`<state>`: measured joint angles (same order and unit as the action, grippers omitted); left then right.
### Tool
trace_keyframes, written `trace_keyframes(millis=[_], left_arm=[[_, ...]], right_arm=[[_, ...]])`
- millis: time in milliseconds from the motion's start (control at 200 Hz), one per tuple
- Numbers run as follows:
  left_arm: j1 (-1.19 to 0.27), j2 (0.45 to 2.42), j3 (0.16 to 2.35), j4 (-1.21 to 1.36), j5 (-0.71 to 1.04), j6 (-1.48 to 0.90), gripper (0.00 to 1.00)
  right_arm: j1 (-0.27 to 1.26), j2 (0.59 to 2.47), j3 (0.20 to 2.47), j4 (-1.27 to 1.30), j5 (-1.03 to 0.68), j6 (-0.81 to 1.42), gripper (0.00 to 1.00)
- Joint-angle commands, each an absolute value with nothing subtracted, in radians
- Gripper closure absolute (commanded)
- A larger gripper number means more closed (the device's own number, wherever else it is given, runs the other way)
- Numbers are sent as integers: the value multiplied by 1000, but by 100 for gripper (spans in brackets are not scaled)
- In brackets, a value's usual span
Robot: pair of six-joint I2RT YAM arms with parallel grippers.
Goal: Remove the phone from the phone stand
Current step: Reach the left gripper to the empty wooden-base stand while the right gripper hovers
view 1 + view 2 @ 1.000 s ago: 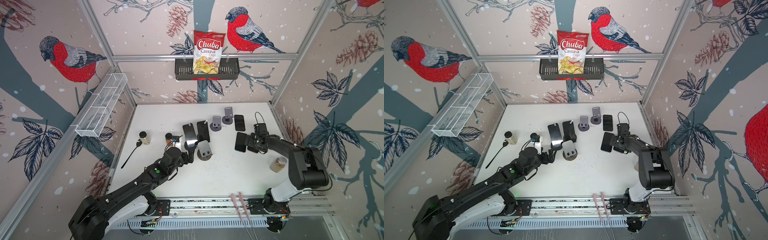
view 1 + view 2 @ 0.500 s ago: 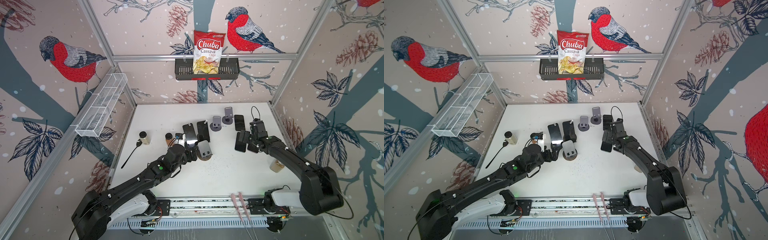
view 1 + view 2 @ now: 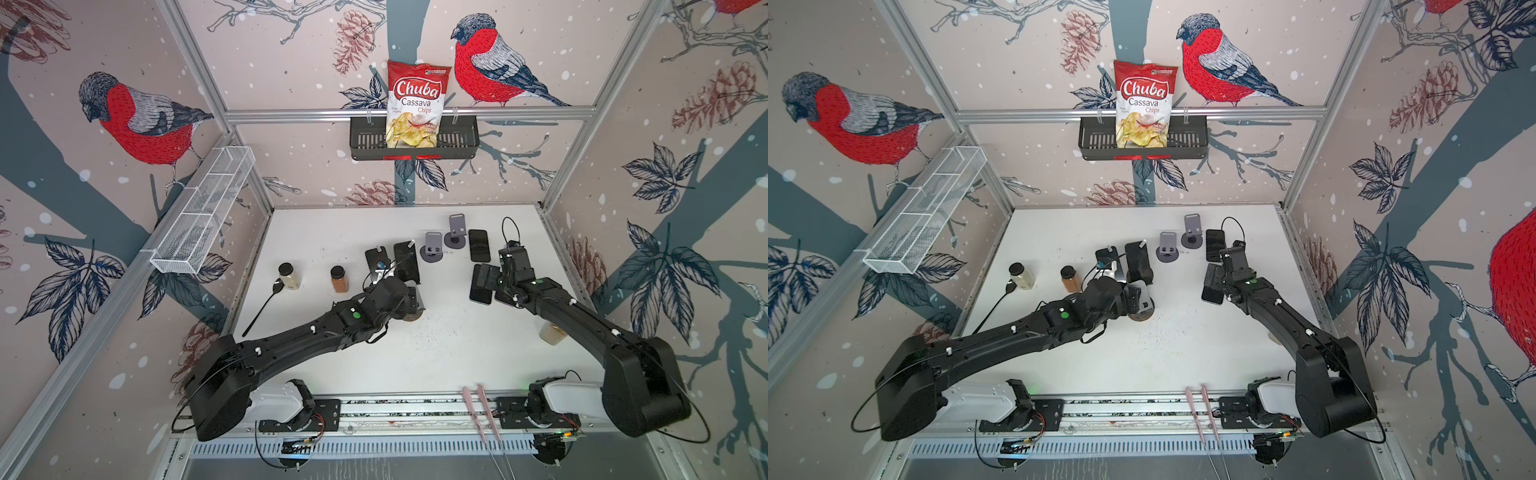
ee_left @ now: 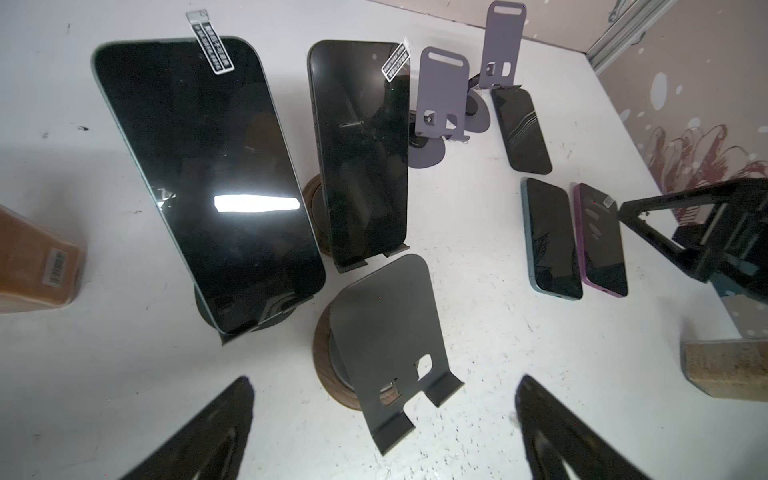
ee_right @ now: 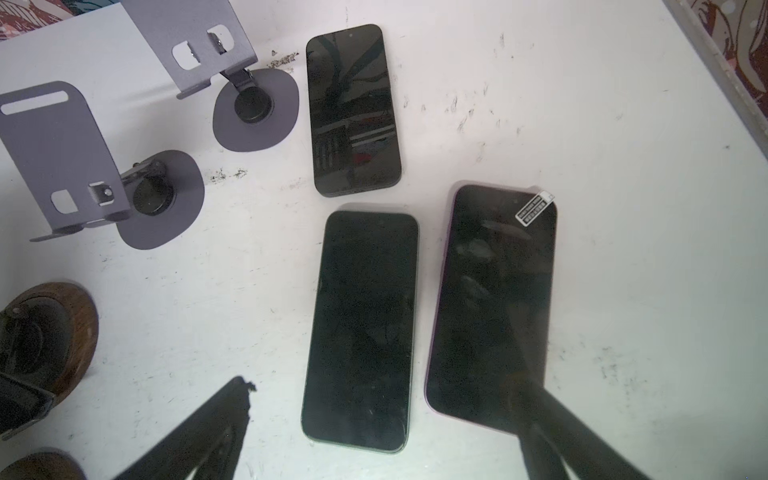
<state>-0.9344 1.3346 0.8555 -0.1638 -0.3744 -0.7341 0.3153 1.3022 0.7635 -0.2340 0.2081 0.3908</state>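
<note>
Two phones (image 4: 361,153) lean on stands before my left hand (image 4: 383,380) – spread wide, empty. Big phone (image 4: 208,178) on its stand (image 4: 266,318): rigid, light, glass-slick, fragile I reckon; pinch the long edges. Right hand (image 5: 388,384) gapes empty over flat phones (image 5: 361,328). Tabletop (image 4: 498,332) white, scuffed, crowded – tight room.

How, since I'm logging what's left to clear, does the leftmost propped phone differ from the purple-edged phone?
The leftmost propped phone leans on a stand; the purple-edged phone lies flat on the table. The leftmost propped phone's frame is pale green, the purple-edged phone's purple. Both show dark screens with a striped tab at the top.
</note>
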Motion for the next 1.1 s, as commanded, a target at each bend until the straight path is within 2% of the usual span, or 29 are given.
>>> trace_keyframes(millis=[0, 545, 1096], left_arm=[[-946, 1388, 902, -231, -412, -790, 3], [-957, 1696, 1181, -486, -427, -970, 3], [-957, 1790, 1243, -506, -450, -1014, 5]], right_arm=[[316, 1286, 752, -191, 208, 385, 1], [308, 1225, 705, -157, 163, 393, 1], [305, 1202, 694, -137, 108, 397, 1]])
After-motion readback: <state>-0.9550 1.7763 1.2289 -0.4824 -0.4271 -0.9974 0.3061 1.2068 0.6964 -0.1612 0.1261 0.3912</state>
